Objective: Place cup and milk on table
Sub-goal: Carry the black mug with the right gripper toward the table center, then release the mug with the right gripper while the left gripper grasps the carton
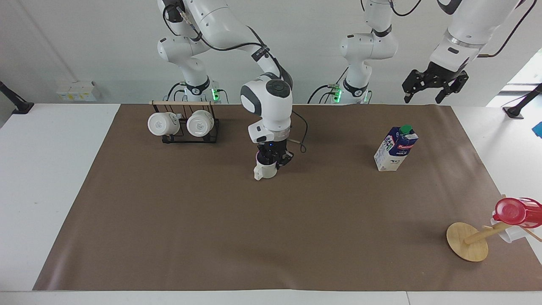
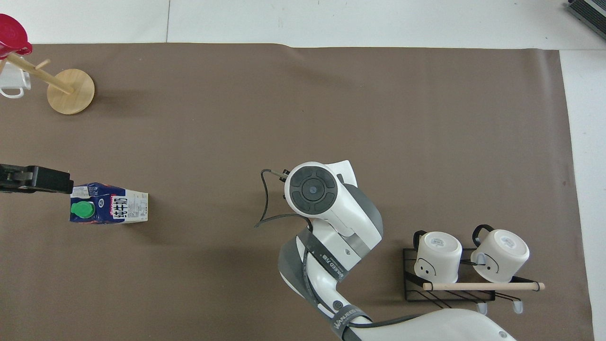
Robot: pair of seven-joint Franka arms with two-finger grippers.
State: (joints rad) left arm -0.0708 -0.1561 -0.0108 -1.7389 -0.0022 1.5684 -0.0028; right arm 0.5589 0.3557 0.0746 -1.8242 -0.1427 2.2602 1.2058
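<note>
The cream-white cup (image 1: 264, 172) with a dark inside is upright in the middle of the brown mat (image 1: 211, 220), its base at or just above the mat. My right gripper (image 1: 273, 160) reaches straight down into it and is letting go of its rim. In the overhead view the right arm's wrist (image 2: 312, 192) hides the cup. The milk (image 1: 396, 148) stands upright on the mat toward the left arm's end, and also shows in the overhead view (image 2: 109, 206). My left gripper (image 1: 423, 98) (image 2: 47, 179) is open and empty, raised in the air beside the milk.
A black wire rack (image 1: 184, 127) with two white mugs stands near the right arm's base (image 2: 450, 279). A tilted wooden stand (image 1: 468, 241) carries a red cup (image 1: 516, 211) and a white mug at the left arm's end.
</note>
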